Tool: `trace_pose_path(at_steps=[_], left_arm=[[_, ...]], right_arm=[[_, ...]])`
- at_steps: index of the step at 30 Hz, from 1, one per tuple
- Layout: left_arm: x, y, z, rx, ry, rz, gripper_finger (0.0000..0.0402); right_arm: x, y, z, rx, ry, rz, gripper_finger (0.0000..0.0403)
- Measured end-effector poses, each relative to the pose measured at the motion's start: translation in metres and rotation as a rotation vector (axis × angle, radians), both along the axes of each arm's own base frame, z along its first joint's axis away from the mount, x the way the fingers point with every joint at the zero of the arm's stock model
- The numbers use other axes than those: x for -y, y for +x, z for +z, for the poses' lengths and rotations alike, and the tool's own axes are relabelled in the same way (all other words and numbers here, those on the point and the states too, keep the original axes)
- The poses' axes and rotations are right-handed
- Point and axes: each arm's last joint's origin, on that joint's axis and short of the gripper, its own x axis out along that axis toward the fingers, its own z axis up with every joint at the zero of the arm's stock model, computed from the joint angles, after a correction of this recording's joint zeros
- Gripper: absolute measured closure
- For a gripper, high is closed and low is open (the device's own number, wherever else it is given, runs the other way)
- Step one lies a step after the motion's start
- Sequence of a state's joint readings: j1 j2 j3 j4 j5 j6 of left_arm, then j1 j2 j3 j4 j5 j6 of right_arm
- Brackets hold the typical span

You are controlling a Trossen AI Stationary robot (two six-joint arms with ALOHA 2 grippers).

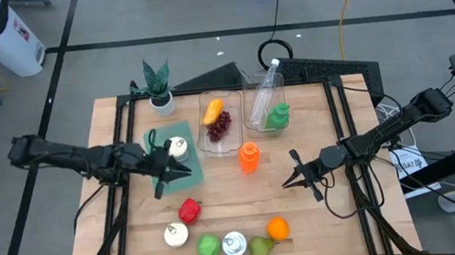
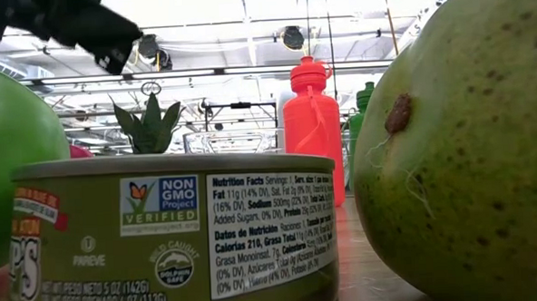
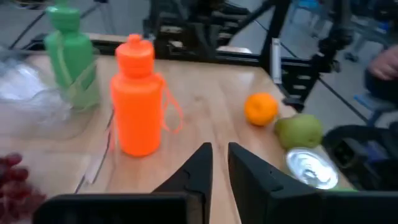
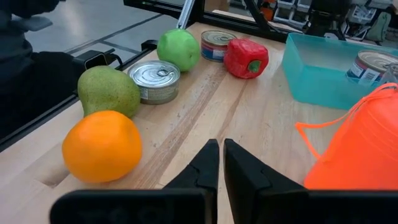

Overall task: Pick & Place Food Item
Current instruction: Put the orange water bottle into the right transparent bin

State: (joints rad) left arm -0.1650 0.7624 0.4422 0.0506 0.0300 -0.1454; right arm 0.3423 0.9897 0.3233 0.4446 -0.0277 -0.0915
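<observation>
My left gripper point(image 1: 181, 171) hangs shut and holds nothing, above the teal tray point(image 1: 188, 175) at the table's left middle. A white-topped can point(image 1: 177, 147) stands in that tray. In the left wrist view the shut fingers point(image 3: 219, 169) point toward the orange bottle point(image 3: 138, 99) and the orange point(image 3: 260, 108). My right gripper point(image 1: 289, 180) is shut and holds nothing, above bare wood right of the middle. Along the near edge rest a red pepper point(image 1: 189, 209), a can point(image 1: 176, 234), a green apple point(image 1: 209, 246), a second can point(image 1: 234, 244), a pear point(image 1: 261, 247) and the orange point(image 1: 277, 228).
A clear tray point(image 1: 220, 121) with a yellow fruit and grapes, and a second clear tray point(image 1: 264, 107) with a clear bottle and a green bottle, stand at the far middle. A potted plant point(image 1: 157, 86) stands far left. The orange bottle point(image 1: 249, 156) stands upright between the two grippers.
</observation>
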Motion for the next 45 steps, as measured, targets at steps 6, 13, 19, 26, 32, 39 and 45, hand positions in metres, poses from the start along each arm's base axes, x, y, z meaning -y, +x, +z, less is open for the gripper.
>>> trace_pose_path(at_steps=[6, 13, 19, 26, 32, 39, 45], left_arm=[[0.002, -0.012, -0.034, 0.131, 0.073, 0.130, 0.0352], [-0.003, -0.026, -0.074, 0.185, 0.067, 0.193, 0.0352], [-0.006, -0.031, -0.084, 0.188, 0.106, 0.232, 0.0352], [-0.006, -0.031, -0.082, 0.206, 0.108, 0.233, 0.0352], [-0.006, -0.031, -0.081, 0.215, 0.088, 0.236, 0.0352], [-0.006, -0.031, -0.081, 0.214, 0.069, 0.239, 0.0352], [-0.006, -0.031, -0.082, 0.207, 0.071, 0.239, 0.0352]], right_arm=[[0.000, 0.000, 0.000, 0.001, -0.002, 0.001, 0.0387], [0.000, 0.000, 0.001, 0.008, 0.007, -0.002, 0.0387], [-0.001, 0.002, 0.007, 0.066, 0.038, -0.006, 0.0387], [0.002, 0.005, 0.022, 0.222, 0.059, -0.105, 0.0387], [0.004, 0.020, 0.052, 0.210, 0.043, -0.265, 0.0336], [0.012, 0.055, 0.128, -0.100, -0.070, -0.339, 0.0212], [0.032, 0.086, 0.165, -0.289, -0.145, -0.369, 0.0157]])
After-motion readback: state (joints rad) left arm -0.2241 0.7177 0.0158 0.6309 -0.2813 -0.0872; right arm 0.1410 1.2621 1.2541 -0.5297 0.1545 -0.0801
